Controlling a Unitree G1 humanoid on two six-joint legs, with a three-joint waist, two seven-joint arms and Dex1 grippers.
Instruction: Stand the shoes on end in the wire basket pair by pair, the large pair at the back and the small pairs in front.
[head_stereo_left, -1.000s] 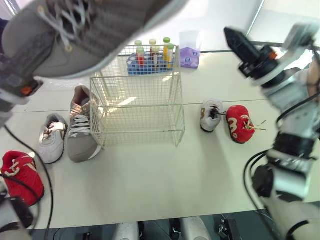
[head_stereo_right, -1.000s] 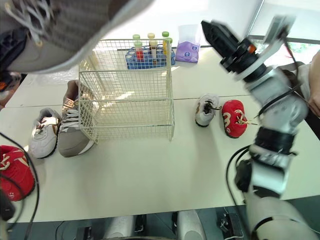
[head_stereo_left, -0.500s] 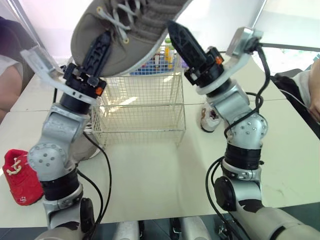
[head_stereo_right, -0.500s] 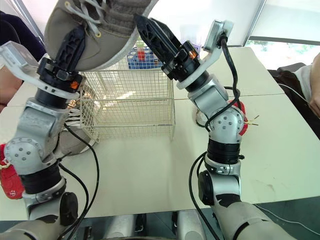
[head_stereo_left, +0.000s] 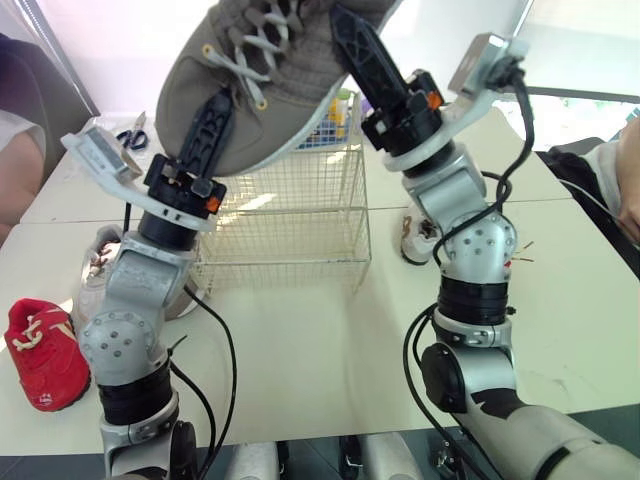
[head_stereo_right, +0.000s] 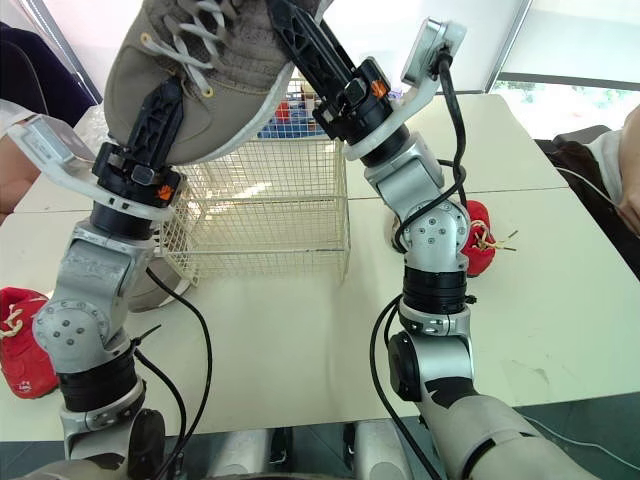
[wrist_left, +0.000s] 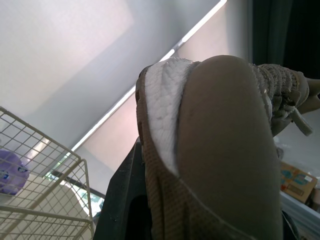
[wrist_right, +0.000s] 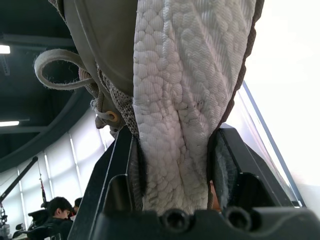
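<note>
Pale cream table (head_stereo_left: 300, 360) runs across the head views, and a wire basket (head_stereo_left: 290, 225) of thin cream wire, box-shaped with a square grid and an open top, stands on it near the middle. Both arms rise from the near edge with elbows bent and forearms close to upright, wrists tipped inward toward each other, and between them they hold a large grey shoe (head_stereo_left: 270, 90) in the air above the basket. The left gripper (head_stereo_left: 222, 105) is clamped across the rounded toe end, one black ribbed finger lying flat against the upper. The right gripper (wrist_right: 175, 135) pinches the sole nearer the heel, its two fingers pressed against either edge. The shoe's upper is grey mesh with smoother suede-like panels, white laces through metal eyelets and a loop of lace by one eyelet; its white sole has a pebbled, scaly side wall. Laces face the head camera, toe lowest. A small red shoe (head_stereo_left: 40, 340) lies flat on the table to the left, another small red shoe (head_stereo_right: 480, 235) to the right behind the right arm.
</note>
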